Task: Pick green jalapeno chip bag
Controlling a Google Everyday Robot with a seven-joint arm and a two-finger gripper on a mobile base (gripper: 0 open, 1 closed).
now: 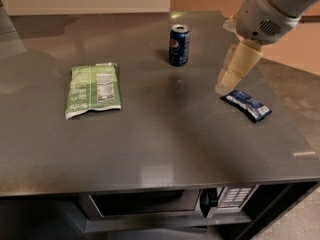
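My arm [280, 4] slants in from the upper right corner of the view, white shell, round housing with a vent grille at the wrist [262, 26]. My gripper [223, 86], cream, hangs below it, angled down and left, tip lowest, right of centre.

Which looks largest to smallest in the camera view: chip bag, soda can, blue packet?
1. green jalapeno chip bag
2. blue packet and soda can: too alike to rank.
The gripper hangs beside the packet.
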